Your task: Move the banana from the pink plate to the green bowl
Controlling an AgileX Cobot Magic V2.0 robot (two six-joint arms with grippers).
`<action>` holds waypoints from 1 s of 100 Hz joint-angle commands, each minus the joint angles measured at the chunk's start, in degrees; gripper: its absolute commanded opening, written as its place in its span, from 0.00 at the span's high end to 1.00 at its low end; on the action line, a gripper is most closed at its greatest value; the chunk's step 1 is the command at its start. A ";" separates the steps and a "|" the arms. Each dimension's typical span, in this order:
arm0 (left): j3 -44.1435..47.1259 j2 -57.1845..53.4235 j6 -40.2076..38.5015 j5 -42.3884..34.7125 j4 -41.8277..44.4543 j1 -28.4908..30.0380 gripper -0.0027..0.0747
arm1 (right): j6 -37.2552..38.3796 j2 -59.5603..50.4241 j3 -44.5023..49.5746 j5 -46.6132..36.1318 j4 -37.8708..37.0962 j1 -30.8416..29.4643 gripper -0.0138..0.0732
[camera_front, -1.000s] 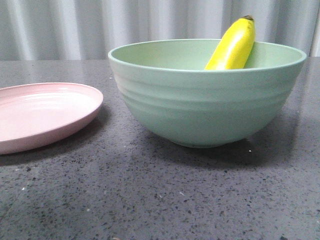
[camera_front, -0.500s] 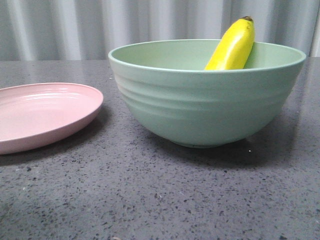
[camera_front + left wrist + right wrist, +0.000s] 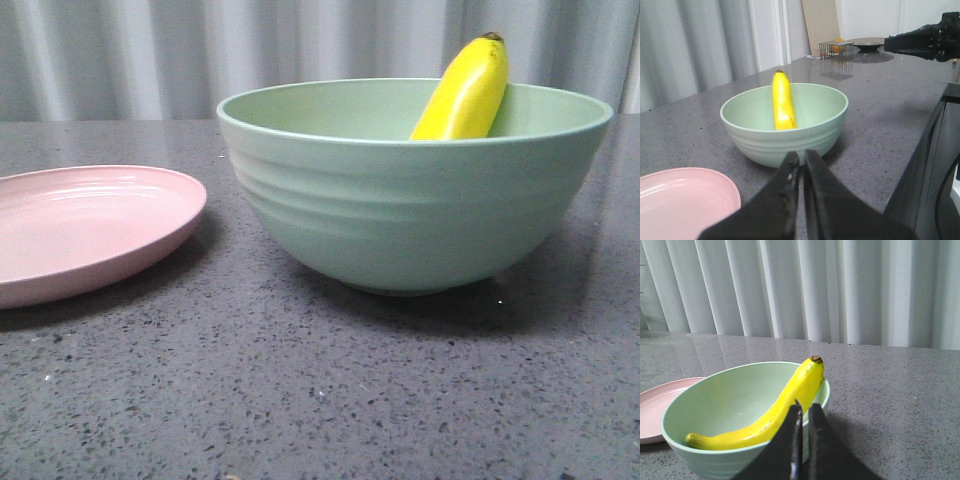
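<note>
The yellow banana (image 3: pixel 462 95) lies inside the green bowl (image 3: pixel 400 200), its dark tip leaning up over the far right rim. It shows in the left wrist view (image 3: pixel 782 102) and the right wrist view (image 3: pixel 785 407) too. The pink plate (image 3: pixel 80 225) sits empty to the left of the bowl. My left gripper (image 3: pixel 801 157) is shut and empty, held back from the bowl (image 3: pixel 785 127) and the plate (image 3: pixel 685 200). My right gripper (image 3: pixel 805 410) is shut and empty, just outside the bowl's rim (image 3: pixel 740 415). Neither gripper shows in the front view.
The bowl and plate stand on a dark speckled stone counter (image 3: pixel 320 390) with a pale curtain behind. In the left wrist view a wire rack (image 3: pixel 835 49) and a dark dish (image 3: pixel 867 44) stand far off, and the counter edge (image 3: pixel 920 145) drops away.
</note>
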 commanded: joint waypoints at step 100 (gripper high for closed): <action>18.53 -2.87 -9.33 -33.31 19.38 34.21 0.99 | -0.34 0.51 -1.40 -4.56 -0.53 -0.28 0.91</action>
